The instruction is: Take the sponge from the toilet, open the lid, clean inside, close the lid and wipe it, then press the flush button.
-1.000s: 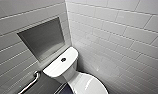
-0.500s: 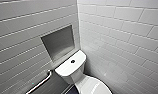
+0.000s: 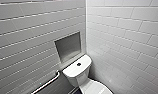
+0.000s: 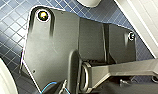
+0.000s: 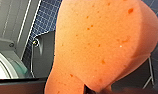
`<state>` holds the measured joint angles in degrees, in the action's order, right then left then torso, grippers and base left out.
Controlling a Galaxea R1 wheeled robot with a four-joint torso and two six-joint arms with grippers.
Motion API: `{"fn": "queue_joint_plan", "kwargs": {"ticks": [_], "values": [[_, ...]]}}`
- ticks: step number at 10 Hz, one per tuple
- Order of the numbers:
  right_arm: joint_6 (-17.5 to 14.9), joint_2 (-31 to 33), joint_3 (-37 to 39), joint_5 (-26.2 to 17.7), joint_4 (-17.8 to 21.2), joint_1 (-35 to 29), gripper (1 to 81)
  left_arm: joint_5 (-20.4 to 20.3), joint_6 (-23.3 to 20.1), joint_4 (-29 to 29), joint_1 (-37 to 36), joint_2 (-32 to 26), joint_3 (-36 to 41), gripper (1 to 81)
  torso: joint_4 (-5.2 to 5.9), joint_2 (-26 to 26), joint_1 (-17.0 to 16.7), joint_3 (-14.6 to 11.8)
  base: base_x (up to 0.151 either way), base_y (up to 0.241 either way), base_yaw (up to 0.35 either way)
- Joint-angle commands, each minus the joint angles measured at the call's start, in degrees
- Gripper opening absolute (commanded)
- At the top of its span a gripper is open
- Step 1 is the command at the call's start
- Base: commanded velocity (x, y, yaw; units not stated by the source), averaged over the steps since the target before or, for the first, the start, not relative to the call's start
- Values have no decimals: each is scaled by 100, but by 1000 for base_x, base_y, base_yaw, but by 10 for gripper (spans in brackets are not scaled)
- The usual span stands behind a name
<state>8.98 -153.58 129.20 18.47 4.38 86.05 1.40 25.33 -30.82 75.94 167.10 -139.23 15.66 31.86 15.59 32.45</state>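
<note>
Head view looks down into a corner where two white tiled walls (image 3: 125, 37) meet, and the toilet (image 3: 78, 75) stands right in that corner, its tank against the left-hand wall. The flush button (image 3: 78, 64), small, dark and round, sits in the middle of the flat tank top. In front of the tank the lid (image 3: 95, 88) shows as a white oval, cut off by the picture's lower edge (it looks lowered, as far as can be seen). Just above the tank a rectangular niche (image 3: 68, 47) is set into the wall, and to the left of the toilet a pale grab bar (image 3: 46, 83) runs slantwise along the same wall, low down over a dark strip of floor. Right wrist view has the sponge (image 5: 102, 42) very close to the camera: orange-red, pitted with small pores, rounded at one end and narrowing toward the other, held up over the dark blue tiled floor (image 5: 48, 15). The right gripper (image 5: 88, 89) is grasping the sponge, a dark part of it showing at the sponge's edge. Beside the sponge a curved white and grey-green shape (image 5: 7, 67) stands near the white wall; what it is cannot be told. Left wrist view looks onto the same blue floor with white rounded ceramic (image 4: 1, 77) at its edges; whether the left gripper (image 4: 70, 50) is released or clenched cannot be told.
</note>
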Motion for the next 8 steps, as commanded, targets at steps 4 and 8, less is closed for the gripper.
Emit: {"fn": "queue_joint_plan", "kwargs": {"ticks": [4, 8], "values": [[-20, -440, 755, -326, -262, 83, 10, 308, -20, -12, -171, 122, -148, 811, 11, -1152, -743, -580, 0, 0, 0], [-20, -518, 843, -326, -262, 84, 10, 308, -28, -21, -153, 158, -210, 811, 13, -1150, -739, -1170, 0, 0, 0]]}}
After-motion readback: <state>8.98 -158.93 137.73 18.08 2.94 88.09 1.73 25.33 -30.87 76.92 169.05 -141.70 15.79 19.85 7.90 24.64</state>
